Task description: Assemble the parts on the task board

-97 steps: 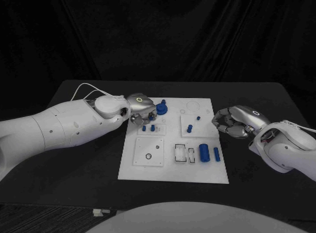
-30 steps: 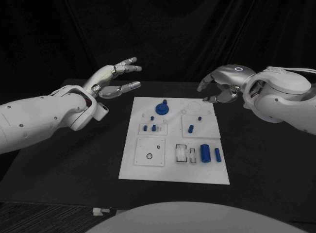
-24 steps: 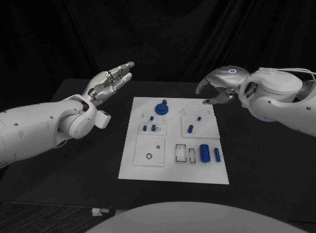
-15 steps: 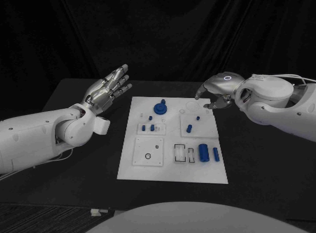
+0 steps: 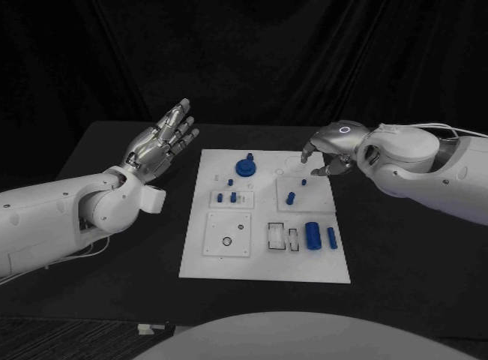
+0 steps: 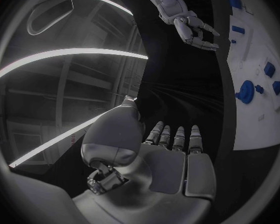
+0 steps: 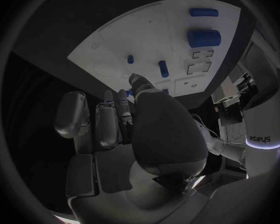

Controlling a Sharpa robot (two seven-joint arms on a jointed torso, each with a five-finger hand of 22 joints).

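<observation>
The white task board (image 5: 228, 259) lies in the middle of the black table. On it stand a blue knob (image 5: 245, 165), several small blue pegs (image 5: 290, 199) and, nearer me, a thick blue cylinder (image 5: 312, 235) beside a slim one (image 5: 331, 237). My left hand (image 5: 163, 142) is raised flat beyond the board's far left corner, fingers straight, holding nothing. My right hand (image 5: 328, 154) hovers over the board's far right corner, fingers loosely curved downward and apart, nothing in them. The right wrist view shows the board (image 7: 146, 40) and the thick cylinder (image 7: 204, 37) past the fingers (image 7: 109, 122).
Two dark rectangular slots (image 5: 277, 235) and a square plate with a small ring (image 5: 229, 234) mark the board's near half. Bare black table (image 5: 417, 247) surrounds the board on all sides. In the left wrist view my right hand (image 6: 193, 27) hangs by the board (image 6: 261, 127).
My right hand has come down and inward to the board's far right corner. My left hand has straightened its fingers into a flat, upright pose and risen well clear of the board. The parts have not moved.
</observation>
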